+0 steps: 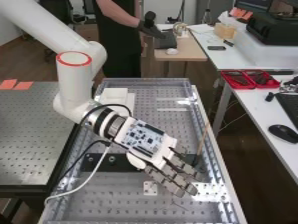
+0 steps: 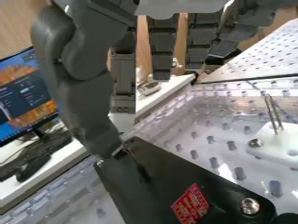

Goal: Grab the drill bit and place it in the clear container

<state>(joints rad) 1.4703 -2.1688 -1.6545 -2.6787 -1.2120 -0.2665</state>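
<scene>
In the high view the hand (image 1: 174,172) is over the middle of the perforated bench, palm down, its fingers extended and slightly spread. A small white block (image 1: 150,188) lies beside it. In the wrist view the hand (image 2: 83,75) has straight fingers and a thumb pointing down at a black plate, with nothing seen gripped. Thin metal shafts (image 2: 271,112), possibly the drill bit, stand on the white block (image 2: 283,145), apart from the fingers. A large clear-walled tray (image 1: 149,80) surrounds the work area; whether it is the clear container I cannot tell.
A black plate (image 1: 113,162) with bolts lies under the hand. White boxes (image 1: 114,96) stand near the tray's far left corner. A thin brownish stick (image 1: 201,142) leans by the fingers. Red bins (image 1: 237,80) and a mouse (image 1: 283,132) are on the right table. Cables loop beside the arm.
</scene>
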